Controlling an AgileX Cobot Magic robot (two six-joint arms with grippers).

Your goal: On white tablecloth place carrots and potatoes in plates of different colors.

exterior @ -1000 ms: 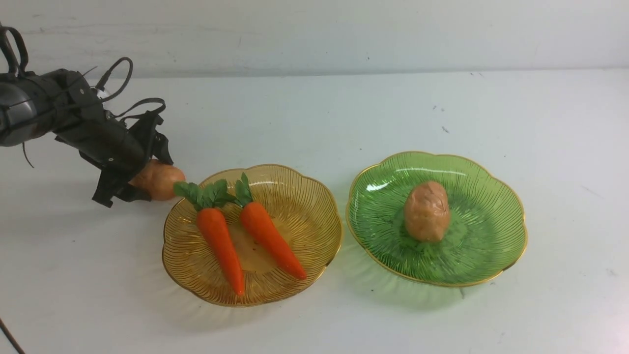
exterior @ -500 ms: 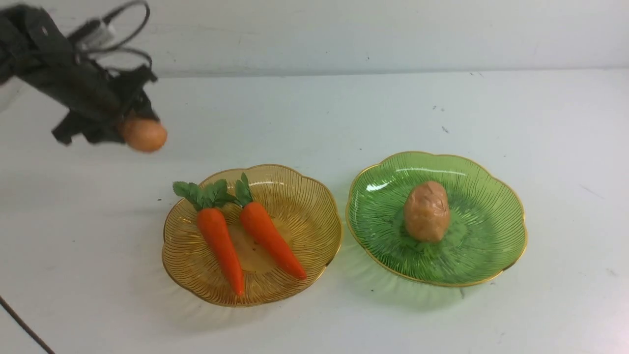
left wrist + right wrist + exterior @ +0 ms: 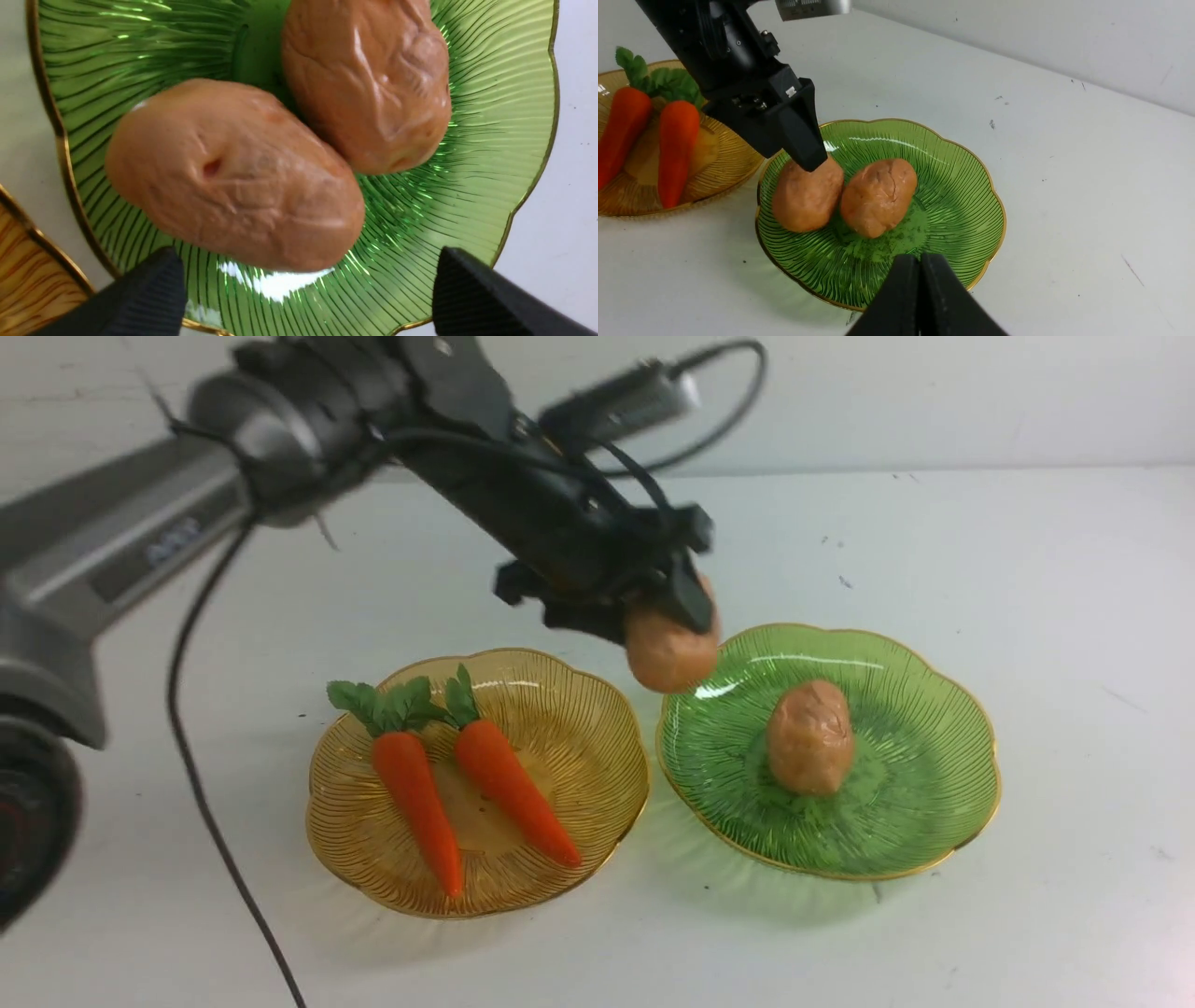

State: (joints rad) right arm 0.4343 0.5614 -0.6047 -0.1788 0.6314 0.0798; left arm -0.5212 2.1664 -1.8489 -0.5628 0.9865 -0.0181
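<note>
Two black fingers of the right hand (image 3: pixel 919 259) are pressed together with nothing between them, nearest the robot, held high and well short of the green plate (image 3: pixel 915 784). On the near left, the amber plate (image 3: pixel 583 737) holds both carrots (image 3: pixel 417 803) side by side, leaf tops pointing away. Both plates sit just beside each other on the white tablecloth (image 3: pixel 1074 616). One potato (image 3: pixel 810 737) rests mid-plate on the green. A second potato (image 3: pixel 667 658) is at that plate's left rim, close against the first; it lies on the plate. Behind and above it the left hand (image 3: pixel 649 616) is released, its fingers (image 3: pixel 145 289) spread wider than the second potato
</note>
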